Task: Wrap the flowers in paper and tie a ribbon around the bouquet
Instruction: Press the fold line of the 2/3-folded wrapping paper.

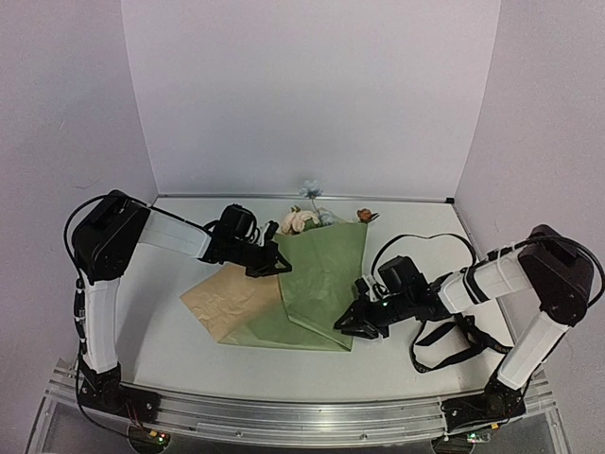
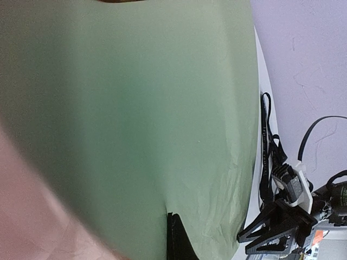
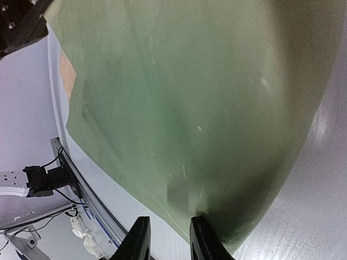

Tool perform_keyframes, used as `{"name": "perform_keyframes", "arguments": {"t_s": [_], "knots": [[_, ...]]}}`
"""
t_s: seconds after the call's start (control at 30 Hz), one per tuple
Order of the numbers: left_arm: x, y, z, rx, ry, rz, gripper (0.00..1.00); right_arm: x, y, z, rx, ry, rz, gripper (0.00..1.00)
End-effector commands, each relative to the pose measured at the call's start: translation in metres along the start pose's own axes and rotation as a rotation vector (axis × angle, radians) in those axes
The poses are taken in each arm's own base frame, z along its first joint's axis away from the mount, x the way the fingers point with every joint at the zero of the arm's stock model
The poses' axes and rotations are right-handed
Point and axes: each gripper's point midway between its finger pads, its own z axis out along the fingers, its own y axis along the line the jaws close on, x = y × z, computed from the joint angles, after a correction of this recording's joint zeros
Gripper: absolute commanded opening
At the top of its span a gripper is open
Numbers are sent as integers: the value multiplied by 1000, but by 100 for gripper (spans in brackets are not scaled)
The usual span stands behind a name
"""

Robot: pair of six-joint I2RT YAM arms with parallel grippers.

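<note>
The green paper [image 1: 317, 279] lies folded over the flowers [image 1: 299, 220], whose blue, cream and orange heads poke out at its far end. Its tan reverse [image 1: 222, 298] shows on the left. My left gripper [image 1: 281, 265] is shut on the paper's upper left edge; in the left wrist view only one finger [image 2: 179, 241] shows against the green sheet [image 2: 135, 108]. My right gripper [image 3: 169, 238] stands open at the paper's near right corner [image 1: 345, 331], one fingertip [image 3: 201, 233] touching the sheet's edge [image 3: 190, 108]. The black ribbon [image 1: 440, 333] lies on the table by my right arm.
White walls close in the table at the back and both sides. A metal rail [image 1: 302, 416] runs along the near edge. A black cable [image 1: 425, 238] loops over my right arm. The lettered ribbon [image 2: 264, 157] runs just beyond the paper's right edge.
</note>
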Motion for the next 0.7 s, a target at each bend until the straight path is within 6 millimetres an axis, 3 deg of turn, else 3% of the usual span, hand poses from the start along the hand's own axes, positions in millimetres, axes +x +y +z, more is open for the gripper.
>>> {"name": "perform_keyframes", "arguments": {"t_s": [0.0, 0.47, 0.67], "knots": [[-23, -13, -18, -4, -81, 36, 0, 4, 2, 1, -20, -21, -6, 28], [-24, -1, -21, -49, -90, 16, 1, 20, -35, 15, 64, 0, 38, 28], [-34, -18, -32, -37, -116, 44, 22, 24, -39, 18, 94, 9, 45, 26]]}}
